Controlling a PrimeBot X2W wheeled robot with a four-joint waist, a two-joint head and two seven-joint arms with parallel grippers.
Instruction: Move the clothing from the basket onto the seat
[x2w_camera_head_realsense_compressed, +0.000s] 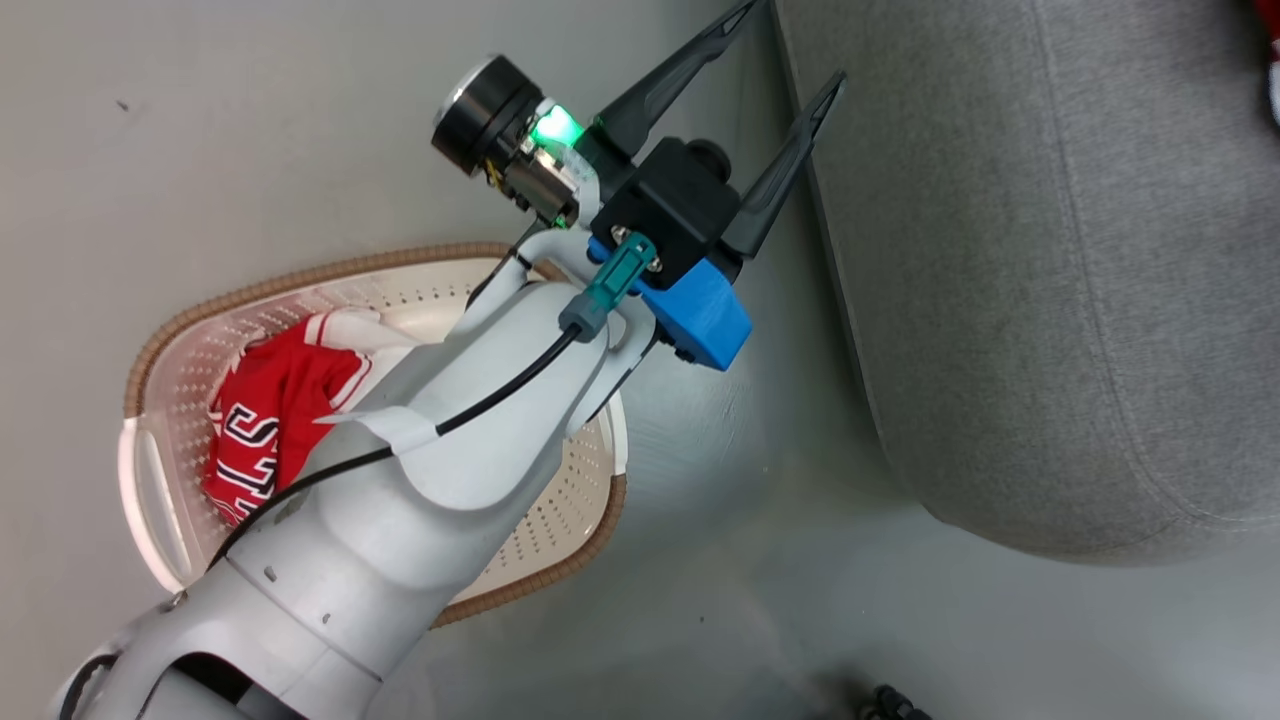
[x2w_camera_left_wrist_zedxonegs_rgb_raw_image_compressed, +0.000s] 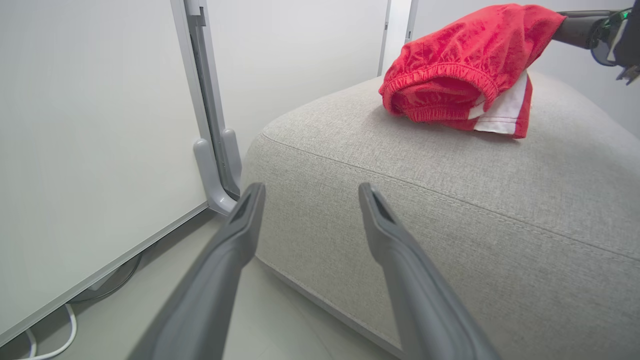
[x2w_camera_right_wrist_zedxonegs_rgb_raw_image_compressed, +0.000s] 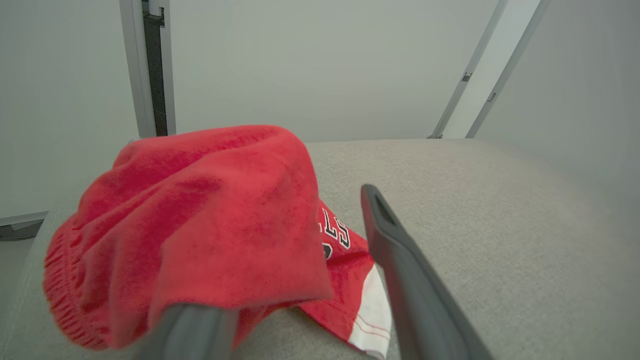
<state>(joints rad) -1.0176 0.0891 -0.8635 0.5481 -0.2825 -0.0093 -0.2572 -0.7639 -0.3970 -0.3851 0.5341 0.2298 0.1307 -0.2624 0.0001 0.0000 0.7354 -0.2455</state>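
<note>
1. Cream-white perforated plastic laundry basket with a brown woven-look rim (x2w_camera_head_realsense_compressed: 330, 268): stands on the pale grey floor (x2w_camera_head_realsense_compressed: 200, 150), left of the seat and apart from it.
2. Bright red jersey with white trim and dark white-edged lettering (x2w_camera_head_realsense_compressed: 270, 400): crumpled inside the basket, in its left half. The pale left forearm (x2w_camera_head_realsense_compressed: 450, 450) crosses above it and partly hides it.
3. Large light-grey fabric-upholstered cushion seat (x2w_camera_head_realsense_compressed: 1050, 300): right of the basket, with rounded corners and a seam below the top edge.
4. Bright red elastic-waist shorts with white trim (x2w_camera_left_wrist_zedxonegs_rgb_raw_image_compressed: 450, 65): bunched on the seat top, toward its far right.
5. Left jaws: wide, holding nothing. The two long dark fingers (x2w_camera_head_realsense_compressed: 785, 165) are over the floor strip between basket and seat, pointing at the seat's near side.
6. Right jaws: wide apart above the seat top, at the shorts. One finger (x2w_camera_right_wrist_zedxonegs_rgb_raw_image_compressed: 400, 270) is bare; a fold of the shorts drapes over the other, unpinched.
7. White wall panel with a grey upright frame (x2w_camera_left_wrist_zedxonegs_rgb_raw_image_compressed: 90, 150): beyond the seat's left end.
</note>
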